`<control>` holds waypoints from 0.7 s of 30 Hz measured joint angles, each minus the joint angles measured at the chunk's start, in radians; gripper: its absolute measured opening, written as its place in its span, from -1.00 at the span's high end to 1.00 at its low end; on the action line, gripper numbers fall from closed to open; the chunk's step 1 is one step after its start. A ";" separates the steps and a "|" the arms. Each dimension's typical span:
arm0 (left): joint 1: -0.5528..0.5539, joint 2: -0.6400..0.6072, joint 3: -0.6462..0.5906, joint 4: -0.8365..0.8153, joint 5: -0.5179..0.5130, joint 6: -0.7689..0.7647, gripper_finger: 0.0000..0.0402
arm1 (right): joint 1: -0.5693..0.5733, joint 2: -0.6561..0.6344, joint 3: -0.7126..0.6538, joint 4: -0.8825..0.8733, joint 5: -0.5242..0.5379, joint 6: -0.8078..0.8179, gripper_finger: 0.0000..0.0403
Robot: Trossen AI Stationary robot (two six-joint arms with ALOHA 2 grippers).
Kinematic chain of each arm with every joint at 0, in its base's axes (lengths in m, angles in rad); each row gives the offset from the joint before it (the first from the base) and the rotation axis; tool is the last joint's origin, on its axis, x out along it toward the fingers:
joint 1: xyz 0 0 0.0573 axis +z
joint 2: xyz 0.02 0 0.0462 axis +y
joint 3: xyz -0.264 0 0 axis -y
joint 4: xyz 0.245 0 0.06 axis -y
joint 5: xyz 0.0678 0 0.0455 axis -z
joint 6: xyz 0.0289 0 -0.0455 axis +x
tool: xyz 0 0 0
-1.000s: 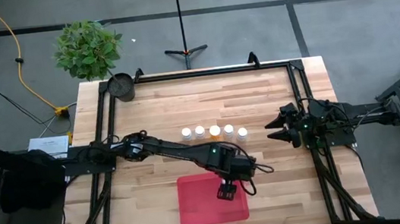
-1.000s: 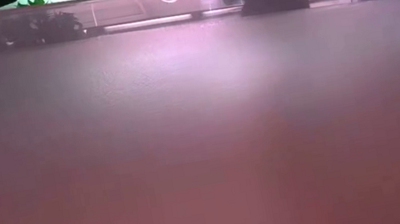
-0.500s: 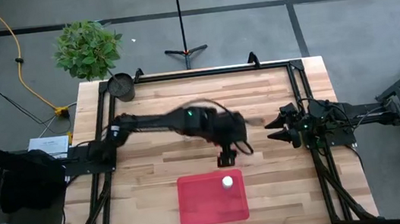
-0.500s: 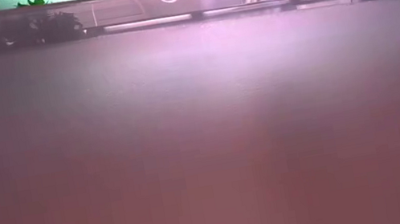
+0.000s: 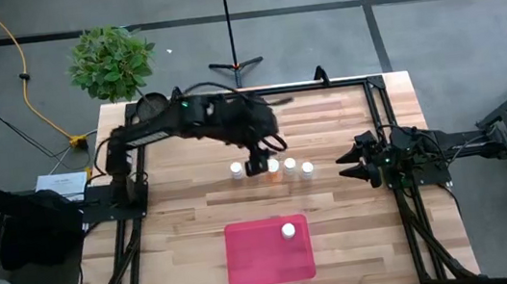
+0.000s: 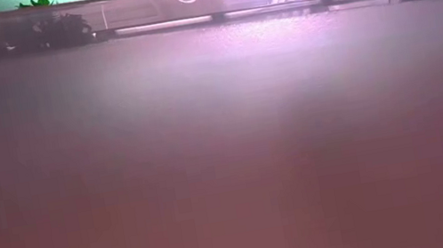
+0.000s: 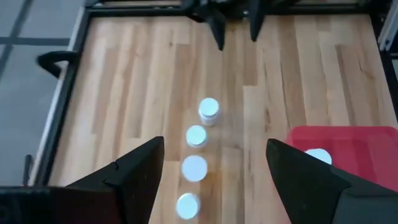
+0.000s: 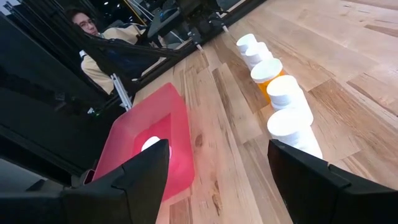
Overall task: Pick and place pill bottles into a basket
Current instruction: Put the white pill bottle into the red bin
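One pill bottle has been set in the red basket, and the left end effector, its fingers apart and empty, is high over the row of bottles on the bench. It is withdrawing upward, away from the caps (neighbours touch). The right end effector waits apart at the bench's right side.

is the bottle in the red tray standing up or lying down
Standing up: the pill bottle in the basket shows only its round white cap from above.

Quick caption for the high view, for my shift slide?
Left gripper open over the row of pill bottles; one bottle stands in the red basket; right gripper waits aside.
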 joint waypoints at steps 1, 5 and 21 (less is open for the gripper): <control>0.005 -0.015 0.000 -0.004 -0.004 0.000 -0.58 | 0.000 0.000 0.000 0.000 0.000 0.000 -0.31; 0.031 -0.073 0.000 -0.023 -0.010 -0.001 -0.58 | 0.000 0.000 0.000 0.000 0.000 0.000 -0.31; 0.146 -0.290 0.000 -0.049 -0.027 -0.003 -0.58 | 0.000 0.000 0.000 -0.004 -0.042 0.001 -0.31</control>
